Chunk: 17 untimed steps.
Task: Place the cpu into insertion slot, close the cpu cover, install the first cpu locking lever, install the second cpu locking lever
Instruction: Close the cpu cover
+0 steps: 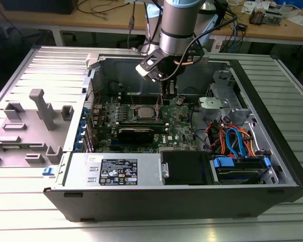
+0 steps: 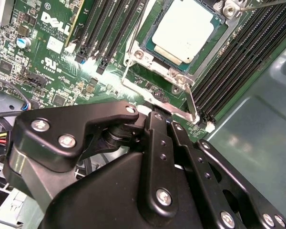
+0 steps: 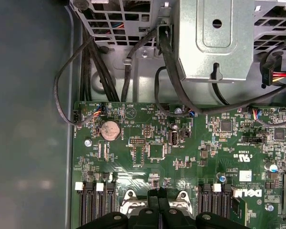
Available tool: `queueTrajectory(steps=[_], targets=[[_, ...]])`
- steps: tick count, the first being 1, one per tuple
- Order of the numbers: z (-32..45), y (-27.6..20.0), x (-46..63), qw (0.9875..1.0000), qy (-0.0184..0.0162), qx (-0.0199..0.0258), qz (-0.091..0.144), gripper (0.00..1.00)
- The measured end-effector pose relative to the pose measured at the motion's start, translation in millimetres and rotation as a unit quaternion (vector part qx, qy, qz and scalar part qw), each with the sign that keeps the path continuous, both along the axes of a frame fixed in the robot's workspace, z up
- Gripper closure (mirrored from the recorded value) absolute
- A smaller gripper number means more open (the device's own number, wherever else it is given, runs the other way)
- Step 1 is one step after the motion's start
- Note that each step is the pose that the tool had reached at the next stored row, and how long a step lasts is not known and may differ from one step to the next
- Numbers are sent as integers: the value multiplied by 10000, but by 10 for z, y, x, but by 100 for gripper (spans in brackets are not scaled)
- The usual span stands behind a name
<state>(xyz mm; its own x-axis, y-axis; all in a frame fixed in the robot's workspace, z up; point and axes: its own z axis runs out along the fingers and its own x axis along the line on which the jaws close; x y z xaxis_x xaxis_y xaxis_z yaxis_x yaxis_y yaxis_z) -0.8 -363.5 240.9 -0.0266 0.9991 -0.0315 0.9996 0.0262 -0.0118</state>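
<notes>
Item: Universal Robots arm reaching down into an open desktop computer case (image 1: pixel 272 126) that lies on a ribbed metal table (image 1: pixel 20 212). Gripper (image 1: pixel 165 93) (image 2: pixel 164 119) (image 3: pixel 159 195): black, low over the green motherboard (image 3: pixel 181 157), just beside the socket. In both wrist views the jaws are drawn together with a thin seam between them; whether anything is pinched there cannot be told. The cpu (image 2: pixel 186 28): silvery-grey square, seated flat in the insertion slot (image 1: pixel 133 113) near the middle of the board. The cpu cover (image 2: pixel 155 67): silvery frame standing open at the socket's edge by the fingertips. Locking lever (image 2: pixel 189 102): thin metal rod raised at an angle from the socket's edge, its hooked end just beside the fingertips (image 2: pixel 155 119); not latched. Memory slots (image 2: pixel 229 67): long, black, flanking the socket on both sides. Coin battery (image 3: pixel 109 129): round, near the board's edge. Drive cage (image 3: pixel 214 33): grey metal, beyond the board, with black cables (image 3: pixel 93 62) beside it. Power supply (image 1: pixel 113 169): labelled silver box along the case's near wall. Grey plastic fixtures (image 1: pixel 43 108): upright on the table at the exterior view's left.
</notes>
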Motion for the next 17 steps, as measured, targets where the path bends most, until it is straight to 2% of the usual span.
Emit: queueTrajectory(steps=[17], targets=[[-15,0,-68,10000,2,0,1,89]])
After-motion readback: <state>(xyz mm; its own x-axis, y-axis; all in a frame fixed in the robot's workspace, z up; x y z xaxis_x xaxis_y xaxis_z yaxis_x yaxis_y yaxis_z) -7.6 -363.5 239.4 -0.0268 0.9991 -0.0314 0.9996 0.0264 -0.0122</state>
